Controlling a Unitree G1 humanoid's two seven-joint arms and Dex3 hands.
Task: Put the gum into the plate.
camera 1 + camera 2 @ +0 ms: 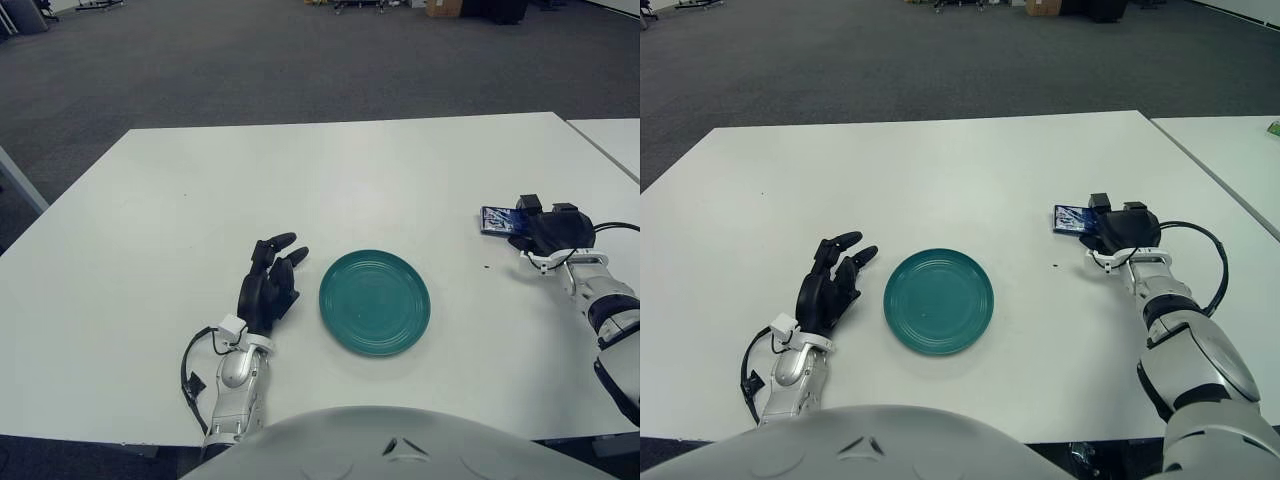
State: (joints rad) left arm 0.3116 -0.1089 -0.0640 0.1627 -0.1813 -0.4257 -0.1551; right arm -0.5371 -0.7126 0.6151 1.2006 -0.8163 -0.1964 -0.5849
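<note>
Leftmost on the white table (150, 200) is the left hand (268, 292), showing just beside the plate's left edge with its dark fingers relaxed and slightly spread, gripping nothing. It looks idle; whether its palm actually touches the tabletop cannot be told from these views.

Next comes the green plate (374, 301), lying flat near the front middle of the table with nothing in it.

Farther right, well apart from the plate, is the gum (1071, 218), a small blue pack near the table's right side. The right hand (1118, 230) is at its right end, fingers closed on that end of the pack, so the pack sticks out leftward from the grip, toward the plate. Whether the pack is clear of the table or just resting on it cannot be told; it sits very low either way.

As for the step in hand, this reads as the grasp itself, or the instant just after: the gum is taken but not yet carried. Most of the task therefore remains.

The next move, by this reckoning, calls for lifting the pack clear of the tabletop, swinging the right arm leftward and a little nearer the body until the pack hangs over the plate's middle, then lowering and loosening the fingers. The grip is only on one end, so a slow carry would guard against the pack pivoting or slipping.
</note>
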